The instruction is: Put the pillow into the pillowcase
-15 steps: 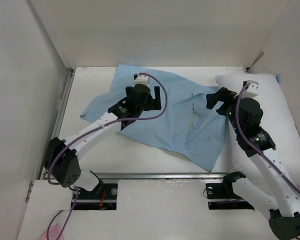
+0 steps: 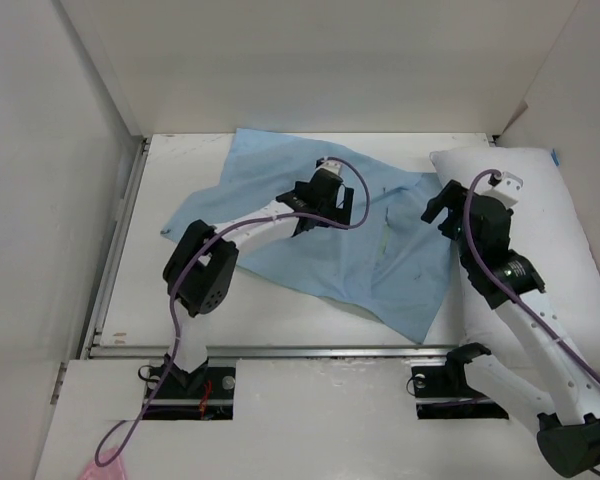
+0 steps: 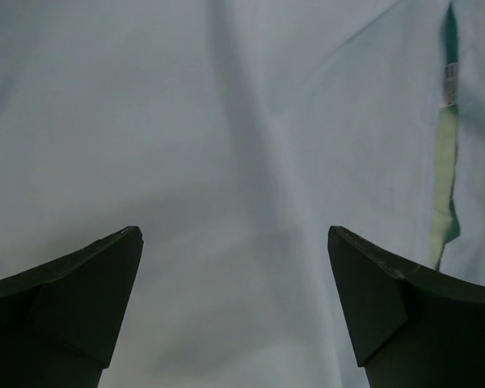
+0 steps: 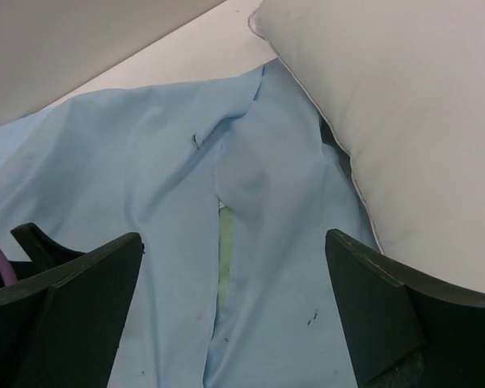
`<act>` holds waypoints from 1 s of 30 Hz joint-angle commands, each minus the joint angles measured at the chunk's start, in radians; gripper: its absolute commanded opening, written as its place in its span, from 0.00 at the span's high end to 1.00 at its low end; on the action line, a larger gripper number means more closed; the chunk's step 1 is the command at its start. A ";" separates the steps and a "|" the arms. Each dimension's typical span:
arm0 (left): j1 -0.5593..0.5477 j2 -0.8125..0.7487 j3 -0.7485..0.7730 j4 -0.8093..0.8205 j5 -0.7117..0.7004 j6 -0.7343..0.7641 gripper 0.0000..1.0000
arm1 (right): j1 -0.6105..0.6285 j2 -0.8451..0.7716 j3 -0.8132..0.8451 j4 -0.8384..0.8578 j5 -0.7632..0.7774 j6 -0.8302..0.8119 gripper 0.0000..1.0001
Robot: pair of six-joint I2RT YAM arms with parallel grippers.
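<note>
The light blue pillowcase lies flat and creased across the middle of the table, with a mint-green slit showing near its right part. The white pillow lies along the right side, its left edge over the pillowcase's right edge. My left gripper is open and empty, just above the blue fabric, the green slit to its right. My right gripper is open and empty, above the pillowcase near the slit, the pillow to its right.
White walls enclose the table at the back, left and right. A metal rail runs along the near edge by the arm bases. Bare table lies left of and in front of the pillowcase.
My left gripper has moved right across the pillowcase toward the green slit, its arm folding in. My right gripper has shifted slightly. The pillowcase and pillow lie as before.
</note>
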 commanded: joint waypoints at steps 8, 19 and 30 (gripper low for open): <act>0.086 0.119 0.066 -0.061 -0.015 -0.061 0.01 | 0.009 0.063 0.004 -0.055 0.050 0.073 0.00; 0.284 0.207 0.072 -0.277 -0.148 -0.212 0.15 | 0.009 0.083 0.023 -0.072 0.073 0.082 0.00; 0.569 0.048 -0.077 -0.323 -0.191 -0.276 0.11 | 0.009 0.276 0.182 -0.079 0.245 0.035 0.00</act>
